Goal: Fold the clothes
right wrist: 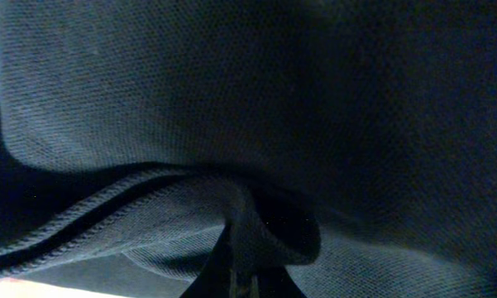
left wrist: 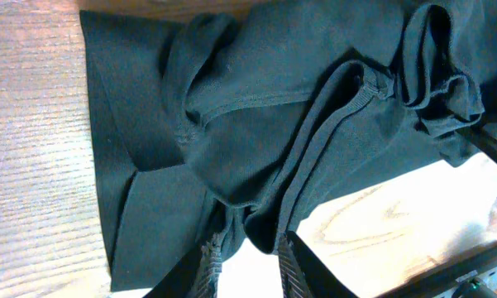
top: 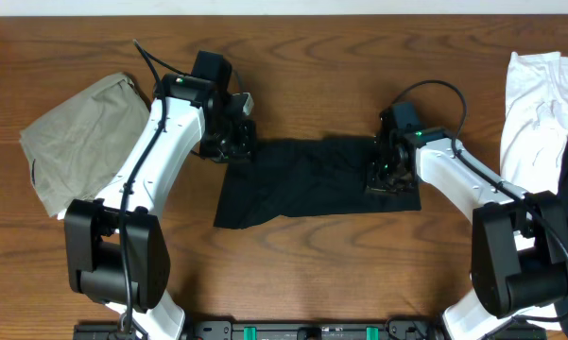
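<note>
Right up close, the fine-knit cloth of the black shirt (right wrist: 314, 99) bunches into a ridge with a ribbed hem. The right gripper (right wrist: 241, 269) has its two fingers pressed together on that ridge, pinching it. The shirt lies crumpled in a rough rectangle at the middle of the grained wooden table (top: 302, 57). At the shirt's left edge, the left gripper (left wrist: 246, 261) hovers above the cloth with nothing between its ribbed pads, jaws only narrowly apart. Well to the shirt's left sits a rumpled olive-grey garment (top: 80, 137), and well to its right a creased white garment (top: 539, 109).
</note>
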Motion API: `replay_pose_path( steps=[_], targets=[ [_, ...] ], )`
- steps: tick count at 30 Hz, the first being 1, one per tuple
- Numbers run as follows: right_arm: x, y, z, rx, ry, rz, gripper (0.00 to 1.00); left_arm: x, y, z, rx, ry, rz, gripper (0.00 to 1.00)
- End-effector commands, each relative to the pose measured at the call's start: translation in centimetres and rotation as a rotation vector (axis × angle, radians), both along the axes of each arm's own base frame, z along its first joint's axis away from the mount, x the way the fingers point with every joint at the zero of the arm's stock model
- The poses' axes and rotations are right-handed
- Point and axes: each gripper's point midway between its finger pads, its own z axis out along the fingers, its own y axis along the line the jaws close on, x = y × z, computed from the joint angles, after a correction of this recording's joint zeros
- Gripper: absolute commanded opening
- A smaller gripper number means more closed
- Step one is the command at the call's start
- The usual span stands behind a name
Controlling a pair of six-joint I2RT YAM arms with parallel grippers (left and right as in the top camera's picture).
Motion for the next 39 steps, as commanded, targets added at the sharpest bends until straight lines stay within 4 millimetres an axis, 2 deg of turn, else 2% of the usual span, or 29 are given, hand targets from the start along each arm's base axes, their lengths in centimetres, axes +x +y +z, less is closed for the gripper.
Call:
replay_pose_path(
  steps=[1,6,11,13,17,22,31,33,39],
  targets=[
    [-0.3,0.6,-0.2,0.032,0.013,0.018,0.01,-0.1,-0.2,0.9,-0.014,-0.022,-0.012,0.27],
    [-1.4,4.2,0.6,0.169,-0.015,0.269,0.01,0.0,-0.2,0.9,-0.015,-0.027,-0.012,0.27],
    [-3.1,6.8,0.7,0.19,-0.027,0.46,0.01,0.1,-0.3,0.9,-0.016,-0.029,-0.012,0.27],
    [-3.9,7.6,0.7,0.189,-0.026,0.518,0.04,0.1,-0.3,0.9,-0.016,-0.029,-0.012,0.27],
    [-5.0,8.8,0.7,0.186,-0.027,0.611,0.13,0.1,-0.3,0.9,-0.016,-0.031,-0.012,0.27],
    [-5.1,8.7,0.5,0.164,-0.029,0.621,0.22,0.2,-0.3,0.9,-0.017,-0.033,-0.012,0.27],
    [-3.6,7.9,1.2,0.166,-0.057,0.58,0.27,0.2,-0.3,0.9,-0.017,-0.033,-0.012,0.28],
    [-2.8,8.1,2.1,0.171,-0.088,0.578,0.28,0.2,-0.3,0.9,-0.017,-0.033,-0.012,0.27],
    [0.4,8.6,7.4,0.174,-0.268,0.57,0.3,0.1,-0.3,0.9,-0.016,-0.033,-0.012,0.28]
  ],
)
